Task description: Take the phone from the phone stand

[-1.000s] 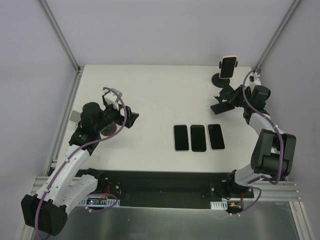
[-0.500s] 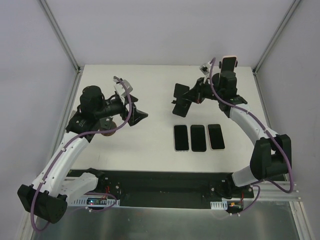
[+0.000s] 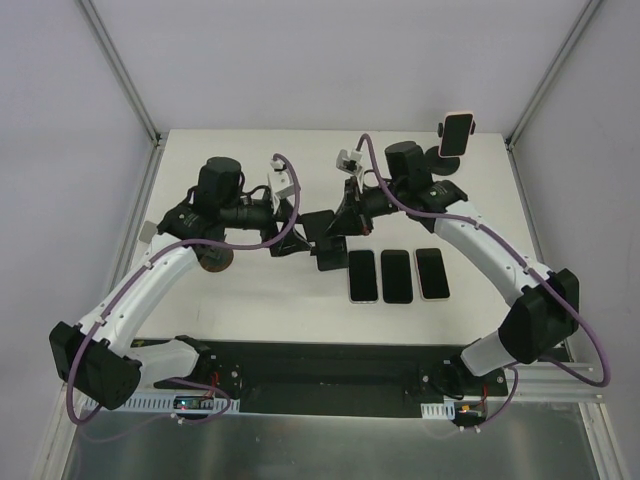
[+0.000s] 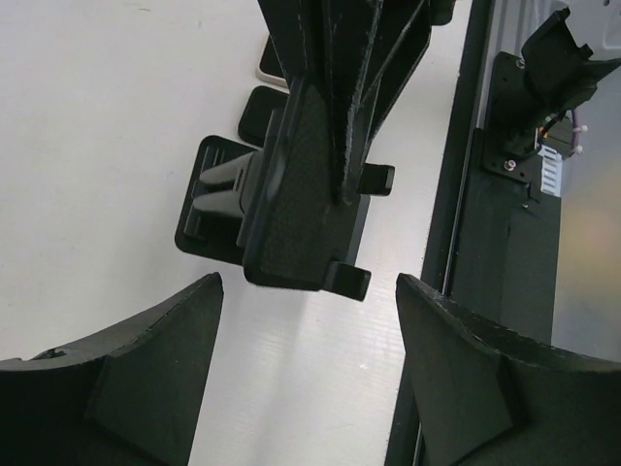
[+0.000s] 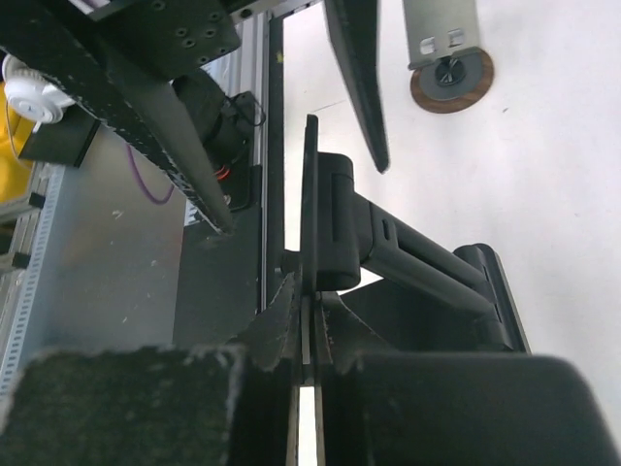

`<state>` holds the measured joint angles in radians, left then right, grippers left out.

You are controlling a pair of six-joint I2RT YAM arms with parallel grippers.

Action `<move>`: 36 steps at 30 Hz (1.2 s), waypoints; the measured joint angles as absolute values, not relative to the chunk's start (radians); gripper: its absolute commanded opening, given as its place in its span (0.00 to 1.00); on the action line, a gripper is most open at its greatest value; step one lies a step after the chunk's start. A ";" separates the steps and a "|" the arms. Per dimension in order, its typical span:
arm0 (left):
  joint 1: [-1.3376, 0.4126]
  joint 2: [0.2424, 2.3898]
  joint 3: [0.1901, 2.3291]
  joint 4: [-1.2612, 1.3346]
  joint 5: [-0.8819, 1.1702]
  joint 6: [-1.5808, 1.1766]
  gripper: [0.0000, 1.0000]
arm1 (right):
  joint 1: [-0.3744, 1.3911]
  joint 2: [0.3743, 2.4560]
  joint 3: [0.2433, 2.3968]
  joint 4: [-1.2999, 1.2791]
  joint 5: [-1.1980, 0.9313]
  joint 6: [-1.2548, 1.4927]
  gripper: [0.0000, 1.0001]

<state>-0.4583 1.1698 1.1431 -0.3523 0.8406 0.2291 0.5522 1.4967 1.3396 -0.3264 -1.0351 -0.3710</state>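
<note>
Pinching the empty phone (image 5: 310, 194) stand edge-on with the right claw (image 5: 309, 313), left claw (image 4: 306, 320) spread wide nearby, over a white table (image 3: 250, 160), pale walls (image 3: 330, 60) around.

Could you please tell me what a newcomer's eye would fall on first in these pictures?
At the middle of the table, the right gripper is closed on the thin edge of the empty black phone stand, with the left gripper open right next to it. Close by, three phones lie flat in a row, and another phone stands upright at the far right corner.
</note>
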 measured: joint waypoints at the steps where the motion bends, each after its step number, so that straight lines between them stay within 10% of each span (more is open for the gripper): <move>1: -0.459 1.176 1.148 -0.362 0.850 0.236 0.70 | 0.561 1.501 1.354 -0.352 -1.035 -0.391 0.01; 12: -0.459 1.199 1.176 -0.414 0.952 0.269 0.55 | 0.630 1.534 1.415 -0.552 -1.033 -0.537 0.01; 31: -0.460 1.257 1.187 -0.419 1.042 0.211 0.00 | 0.651 1.535 1.420 -0.641 -1.023 -0.559 0.01; 36: -0.460 1.257 1.187 -0.420 1.039 0.198 0.00 | 0.652 1.537 1.420 -0.641 -1.023 -0.559 0.27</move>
